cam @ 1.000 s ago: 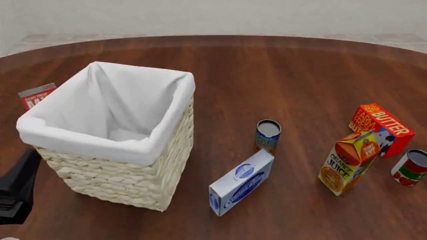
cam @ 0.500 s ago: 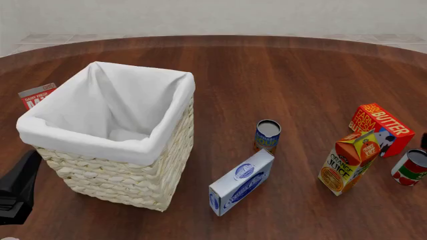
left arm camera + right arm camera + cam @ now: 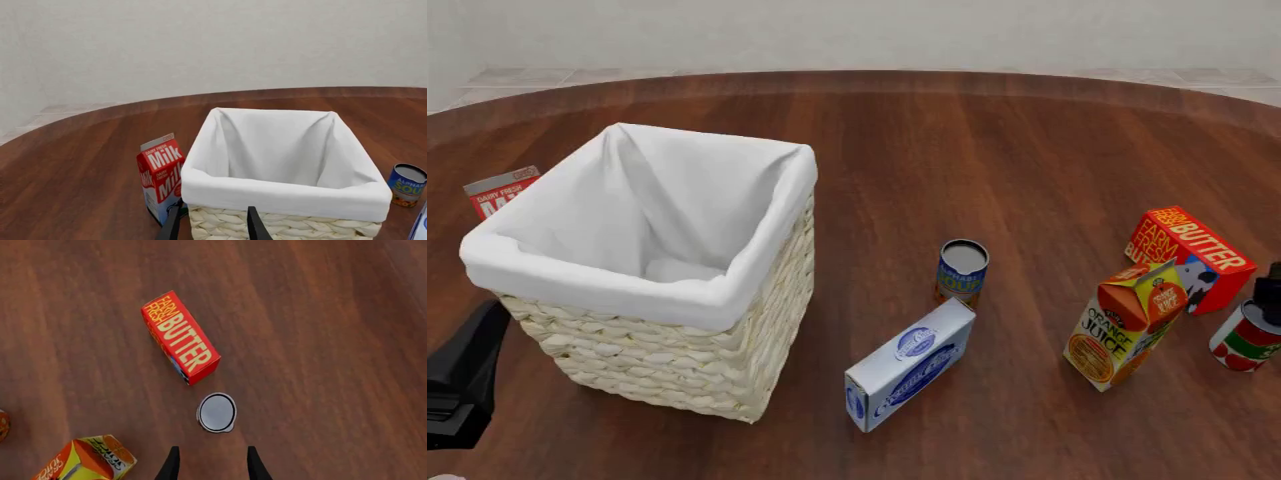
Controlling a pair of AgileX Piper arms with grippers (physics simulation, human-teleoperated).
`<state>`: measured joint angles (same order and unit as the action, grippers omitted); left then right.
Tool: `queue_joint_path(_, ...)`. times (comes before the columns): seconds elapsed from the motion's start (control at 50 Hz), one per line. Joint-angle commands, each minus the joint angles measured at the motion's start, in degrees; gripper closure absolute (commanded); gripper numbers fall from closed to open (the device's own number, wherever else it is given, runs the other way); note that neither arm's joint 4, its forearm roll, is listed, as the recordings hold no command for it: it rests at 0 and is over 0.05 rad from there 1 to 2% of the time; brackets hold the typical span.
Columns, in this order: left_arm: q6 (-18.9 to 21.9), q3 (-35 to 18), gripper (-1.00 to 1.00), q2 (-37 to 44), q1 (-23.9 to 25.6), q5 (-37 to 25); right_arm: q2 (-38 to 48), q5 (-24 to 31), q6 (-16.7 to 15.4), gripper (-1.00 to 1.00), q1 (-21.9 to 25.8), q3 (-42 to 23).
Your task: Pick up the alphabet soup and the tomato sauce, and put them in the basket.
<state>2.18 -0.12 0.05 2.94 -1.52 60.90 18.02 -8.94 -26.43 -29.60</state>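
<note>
While fingers [image 3: 209, 467] of both arms stand apart, tomato sauce [image 3: 217, 412] untouched, basket [image 3: 654, 355] nearby.

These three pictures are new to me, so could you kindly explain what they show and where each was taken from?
They are simulator renders of two robot arms at a wooden table. One picture looks down from a fixed camera; the other two come from cameras behind each arm's tool. On the table stand a basket, a soup can, a sauce can, a juice carton, a butter box, a blue-and-white box and a milk carton. The left tool faces the basket. The right tool hovers open above the sauce can. Nothing is held.
</note>
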Motion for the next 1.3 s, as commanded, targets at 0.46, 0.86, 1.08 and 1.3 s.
queue_joint_path(0.46,-0.20,0.02,-1.00,-0.02,-0.31,0.09,7.80,-8.92,-1.33,-1.00,-1.29,1.92)
queue_joint_path(0.86,-0.34,0.03,-1.00,-0.03,-0.47,0.08,10.89,-12.78,-2.25,-1.00,-1.29,2.73)
queue_joint_path(1.08,-0.34,0.02,-1.00,-0.03,-0.51,0.01,13.12,-14.80,-2.90,-1.00,-2.02,2.68)
queue_joint_path(1.3,-0.38,0.03,-1.00,-0.03,-0.54,-0.04,14.92,-16.55,-3.14,-1.00,-2.05,2.57)
